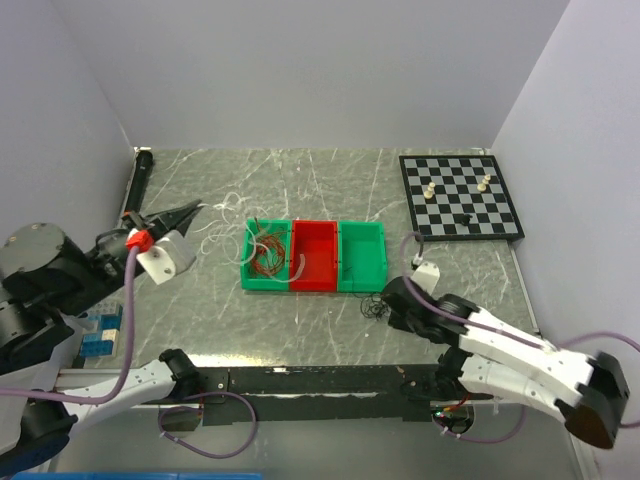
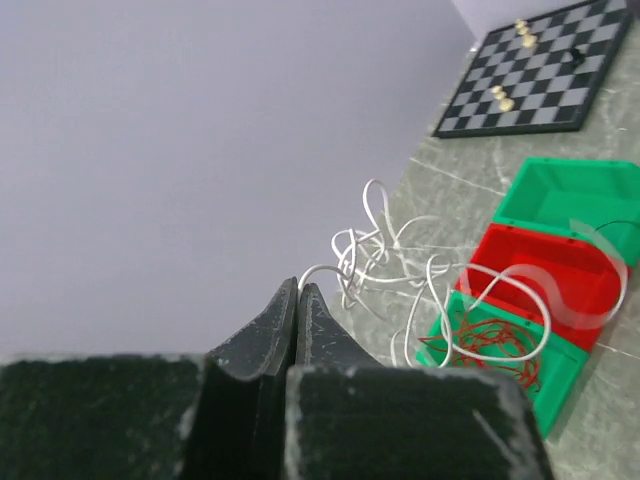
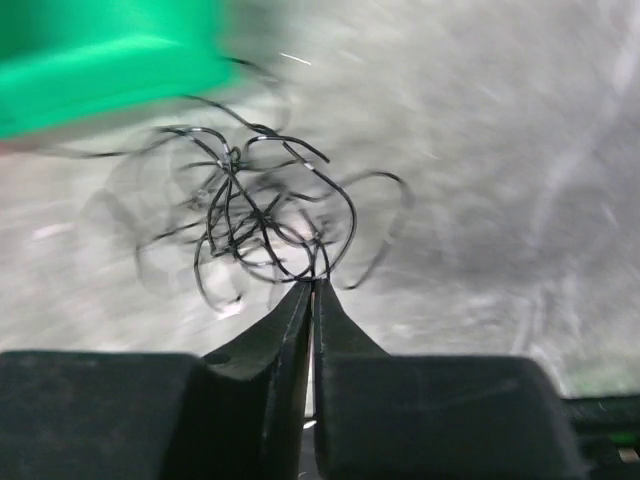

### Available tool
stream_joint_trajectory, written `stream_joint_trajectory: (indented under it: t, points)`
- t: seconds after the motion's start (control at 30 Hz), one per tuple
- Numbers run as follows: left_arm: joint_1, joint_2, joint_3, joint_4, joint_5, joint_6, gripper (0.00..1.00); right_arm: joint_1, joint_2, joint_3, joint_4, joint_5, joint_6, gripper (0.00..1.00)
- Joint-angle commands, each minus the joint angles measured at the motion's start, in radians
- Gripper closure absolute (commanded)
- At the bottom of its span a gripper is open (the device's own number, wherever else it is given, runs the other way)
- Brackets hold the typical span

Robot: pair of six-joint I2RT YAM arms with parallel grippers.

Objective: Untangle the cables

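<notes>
Top external: you're separating colours around the red bin [image 1: 314,262].
Left hand [image 1: 193,211] pinches white cables [image 1: 222,232] left of it to draw them free; right hand [image 3: 313,284], nearly closed, nips black cables [image 3: 250,215] in front of it.

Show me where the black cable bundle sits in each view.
Top external: black cable bundle lower centre-right, just below the right-hand green bin.
Left wrist: not in it.
Right wrist: mid-frame, above the right gripper.
Shared landmark: that green bin, top left in right wrist, upper right in left wrist.
</notes>
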Motion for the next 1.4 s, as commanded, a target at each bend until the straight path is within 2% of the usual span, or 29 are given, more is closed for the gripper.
stream_joint_trajectory:
  t: [0.0,0.17,0.3,0.37,0.57,0.6,0.67,0.7,0.83,1.23,1.37]
  points:
    - [0.006,0.022,-0.051,-0.034,0.087,-0.033,0.99,0.011,-0.212,0.099,0.092,-0.019,-0.200,0.81]
    - [0.006,0.029,-0.100,-0.064,0.170,-0.067,0.99,0.011,-0.303,0.181,0.166,-0.094,-0.377,0.62]
    - [0.006,0.051,-0.108,-0.097,0.241,-0.074,0.99,0.011,-0.293,0.224,0.214,-0.170,-0.492,0.56]
    - [0.006,0.060,-0.108,-0.116,0.281,-0.073,0.99,0.011,-0.305,0.212,0.299,-0.235,-0.549,0.55]
    - [0.006,0.071,-0.134,-0.139,0.367,-0.050,0.99,0.011,-0.351,0.063,0.707,-0.463,-0.652,0.45]
    - [0.006,0.074,-0.134,-0.142,0.371,-0.045,0.99,0.011,-0.349,0.039,0.781,-0.495,-0.661,0.39]
    - [0.006,0.078,-0.134,-0.145,0.376,-0.041,0.99,0.011,-0.323,0.017,0.890,-0.560,-0.675,0.20]
    - [0.005,0.083,-0.133,-0.142,0.377,-0.040,0.99,0.011,-0.302,0.018,0.925,-0.600,-0.685,0.16]
    - [0.005,0.092,-0.126,-0.133,0.377,-0.042,0.99,0.032,-0.178,0.055,0.993,-0.713,-0.719,0.13]
    - [0.005,0.112,-0.099,-0.116,0.379,-0.056,0.99,0.152,0.095,0.121,1.214,-0.712,-0.837,0.13]
    - [0.006,0.117,-0.085,-0.122,0.377,-0.054,0.99,0.172,0.187,0.165,1.237,-0.646,-0.876,0.14]
